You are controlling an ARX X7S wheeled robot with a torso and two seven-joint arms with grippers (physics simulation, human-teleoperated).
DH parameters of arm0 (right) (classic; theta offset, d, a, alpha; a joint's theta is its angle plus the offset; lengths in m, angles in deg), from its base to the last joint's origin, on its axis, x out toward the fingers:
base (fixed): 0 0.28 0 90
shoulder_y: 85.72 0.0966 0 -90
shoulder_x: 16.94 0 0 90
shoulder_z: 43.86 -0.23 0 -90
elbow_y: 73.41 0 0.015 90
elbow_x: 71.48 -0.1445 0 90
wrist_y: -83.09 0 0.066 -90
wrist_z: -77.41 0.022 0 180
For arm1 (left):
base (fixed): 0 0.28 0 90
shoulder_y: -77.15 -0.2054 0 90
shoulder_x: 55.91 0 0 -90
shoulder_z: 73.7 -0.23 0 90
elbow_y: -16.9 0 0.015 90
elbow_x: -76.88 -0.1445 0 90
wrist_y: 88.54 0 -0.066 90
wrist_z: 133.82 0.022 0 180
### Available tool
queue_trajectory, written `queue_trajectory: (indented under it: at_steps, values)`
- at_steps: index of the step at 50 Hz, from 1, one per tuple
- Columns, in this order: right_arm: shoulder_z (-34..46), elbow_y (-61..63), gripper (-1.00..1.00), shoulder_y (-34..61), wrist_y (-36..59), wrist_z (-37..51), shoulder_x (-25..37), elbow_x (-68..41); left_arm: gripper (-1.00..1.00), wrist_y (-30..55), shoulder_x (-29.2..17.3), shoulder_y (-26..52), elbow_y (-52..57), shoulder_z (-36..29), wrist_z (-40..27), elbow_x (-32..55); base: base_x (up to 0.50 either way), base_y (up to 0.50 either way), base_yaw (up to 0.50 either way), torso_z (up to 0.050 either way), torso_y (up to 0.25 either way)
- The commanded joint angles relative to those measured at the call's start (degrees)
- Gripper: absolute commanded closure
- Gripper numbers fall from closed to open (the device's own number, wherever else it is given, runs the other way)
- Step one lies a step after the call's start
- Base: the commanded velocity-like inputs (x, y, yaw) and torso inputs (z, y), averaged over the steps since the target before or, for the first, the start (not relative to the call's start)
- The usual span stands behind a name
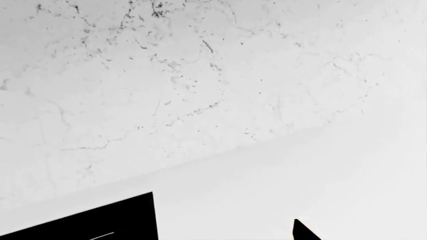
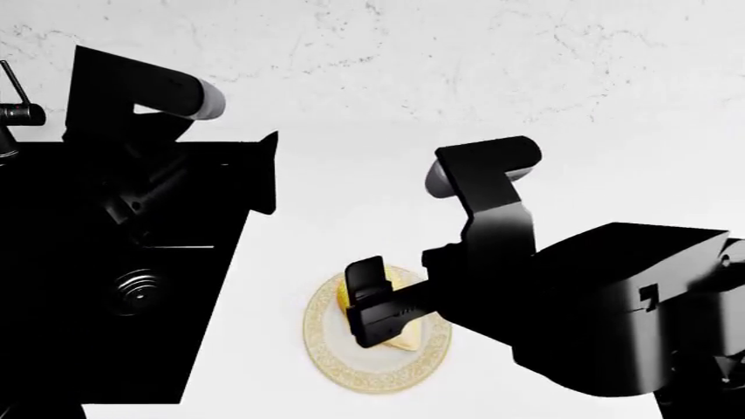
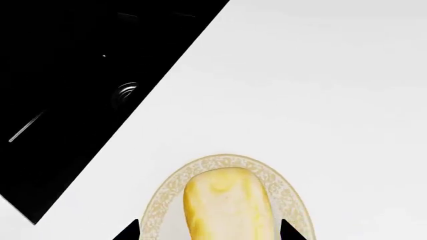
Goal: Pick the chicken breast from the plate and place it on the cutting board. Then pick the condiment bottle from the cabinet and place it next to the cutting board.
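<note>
Plate [image 2: 375, 380]: lower centre of head view, on white counter [image 2: 349, 218], holds chicken breast [image 3: 227, 202].
Right gripper [image 2: 375, 312]: over plate, jaws wide, straddling the meat.
Left gripper [image 2: 262, 170]: upper left, jaw state cannot tell.
Sink [image 2: 128, 288]: black, left.

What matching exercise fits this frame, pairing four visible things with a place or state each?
Column one:
1. chicken breast
2. plate
3. sink
4. right gripper

Column two:
A. black basin with a round drain, on the robot's left
B. lying on the gold-rimmed dish
C. low over the pale yellow meat, jaws to either side of it
D. resting on the white counter, right of the basin

Pairs: 1-B, 2-D, 3-A, 4-C
</note>
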Motion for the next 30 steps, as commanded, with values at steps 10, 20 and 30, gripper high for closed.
queue_trajectory:
  at_steps: [10, 20, 30]
  values:
    - [1.50, -0.10, -1.00, -3.47, -0.44, -2.54, 1.40, 2.40, -1.00, -0.65, -0.41, -0.52, -0.38, -0.32, -1.39, 1.75, 0.00, 0.00, 0.00, 0.000, 0.000]
    - [2.44, -1.96, -1.00, -3.70, 1.40, -4.76, 2.11, 4.69, -1.00, -1.45, -0.71, -1.10, -0.68, -0.66, -1.80, 2.32, 0.00, 0.00, 0.00, 0.000, 0.000]
    - [2.76, -3.89, -1.00, -3.90, 2.70, -7.54, 2.12, 6.86, -1.00, -2.10, -1.04, -1.32, -1.09, -0.96, -2.48, 3.19, 0.00, 0.00, 0.00, 0.000, 0.000]
